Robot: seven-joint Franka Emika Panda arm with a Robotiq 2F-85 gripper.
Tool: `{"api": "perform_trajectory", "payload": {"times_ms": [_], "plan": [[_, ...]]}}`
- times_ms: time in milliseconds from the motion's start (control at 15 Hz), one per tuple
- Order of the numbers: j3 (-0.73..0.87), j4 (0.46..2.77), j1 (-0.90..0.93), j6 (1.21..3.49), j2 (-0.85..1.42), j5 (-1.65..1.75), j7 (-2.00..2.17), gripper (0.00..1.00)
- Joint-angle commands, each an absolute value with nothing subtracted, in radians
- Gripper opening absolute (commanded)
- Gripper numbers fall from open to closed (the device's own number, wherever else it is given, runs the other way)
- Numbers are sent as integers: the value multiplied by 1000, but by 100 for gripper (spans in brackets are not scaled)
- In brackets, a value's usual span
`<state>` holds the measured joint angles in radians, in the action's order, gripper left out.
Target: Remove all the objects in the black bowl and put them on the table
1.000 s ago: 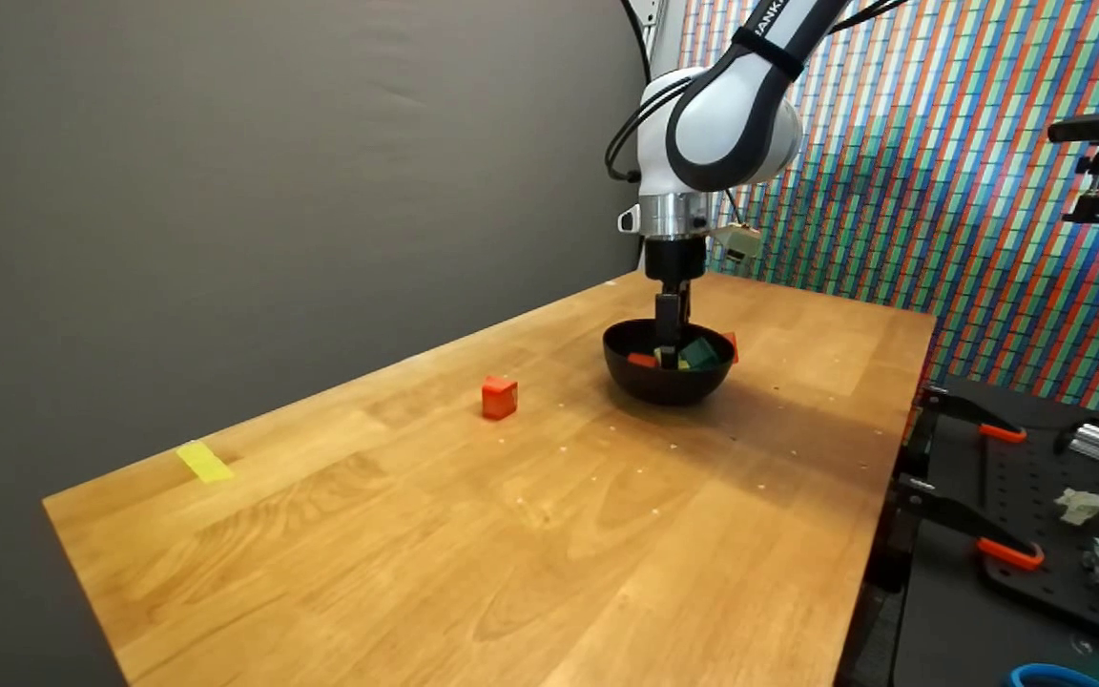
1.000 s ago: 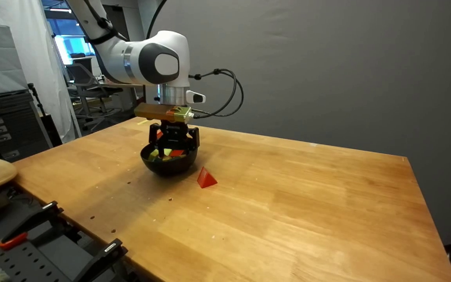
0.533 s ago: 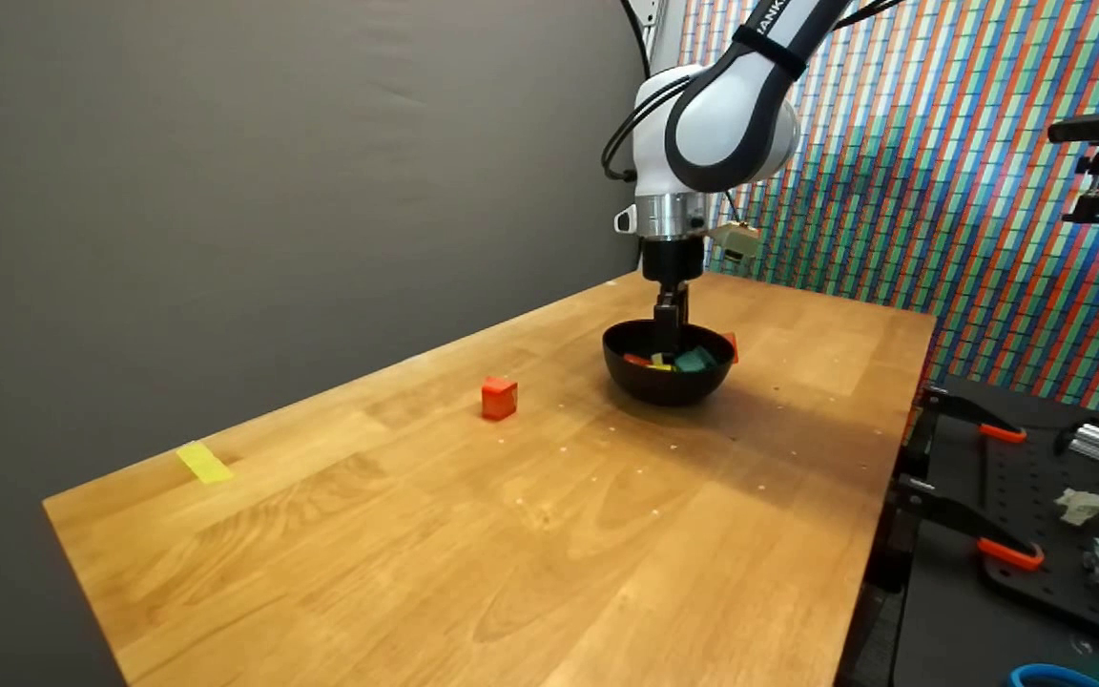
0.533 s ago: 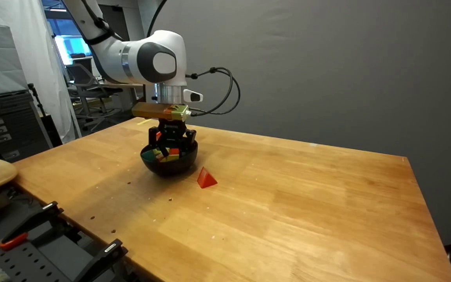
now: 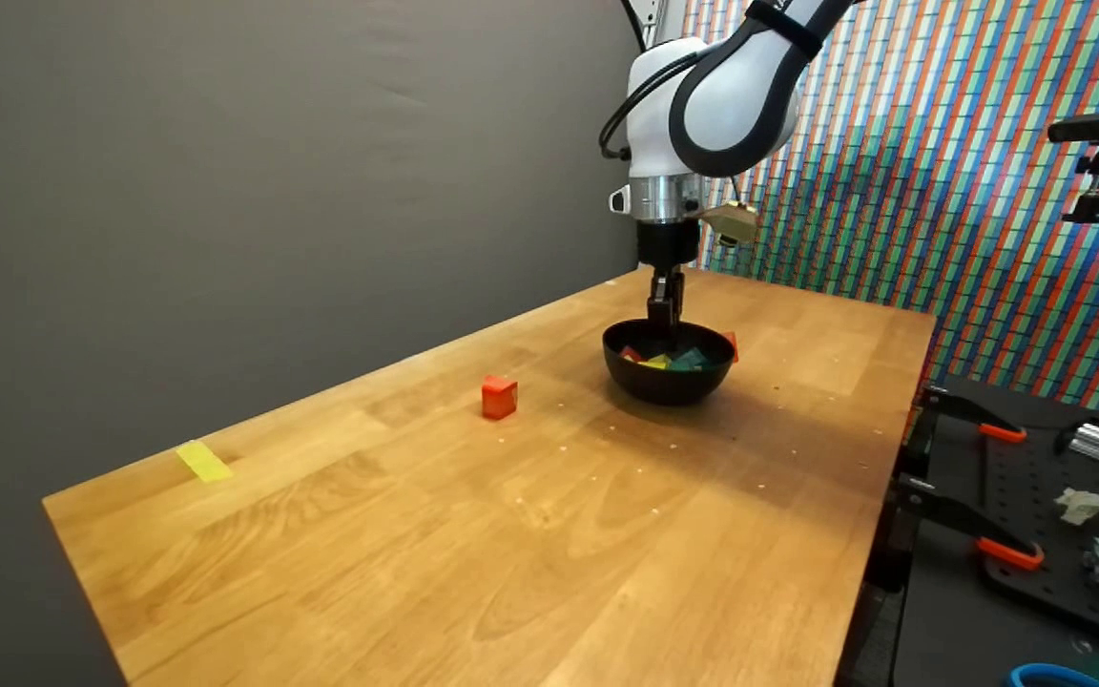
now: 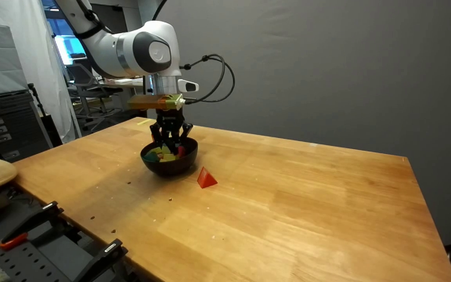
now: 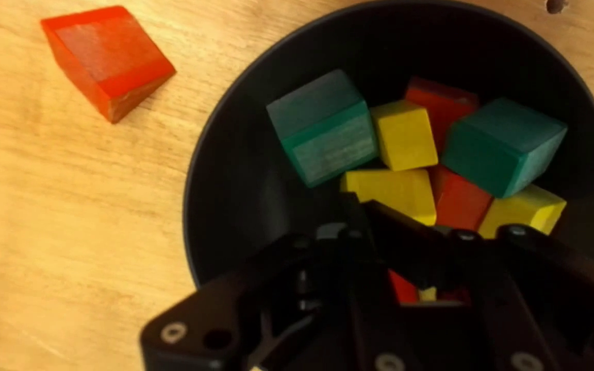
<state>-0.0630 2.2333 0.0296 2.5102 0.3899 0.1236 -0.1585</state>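
Two green blocks [image 7: 328, 134] sit in the bowl [image 7: 235, 206] with yellow blocks [image 7: 408, 136] and red blocks [image 7: 459, 201], leaving me free room along its wall at the wrist view's left. My gripper [image 7: 361, 201] is closed over them. A red wedge [image 7: 106, 54] lies just outside the rim, a red cube [image 5: 499, 398] well apart on the bench [image 5: 397, 544], wide room between cube and tape [image 5: 204, 461] at the edge.

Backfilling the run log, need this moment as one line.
fingers: shut, nothing seen between | black bowl: green blocks, yellow blocks, red blocks inside | table: boxy red block, triangular red block | emptying: unfinished
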Motion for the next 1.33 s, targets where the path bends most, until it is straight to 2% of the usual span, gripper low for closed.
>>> {"api": "perform_trajectory", "payload": {"times_ms": [0,533,800,1267], "plan": [[-41,2265,58,2504,337,157,-100,39],[-63,2277,49,2525,370,105,-76,98],[-61,2262,60,2432,347,85,-43,100],[-65,2257,59,2300,332,7,53,93]]}}
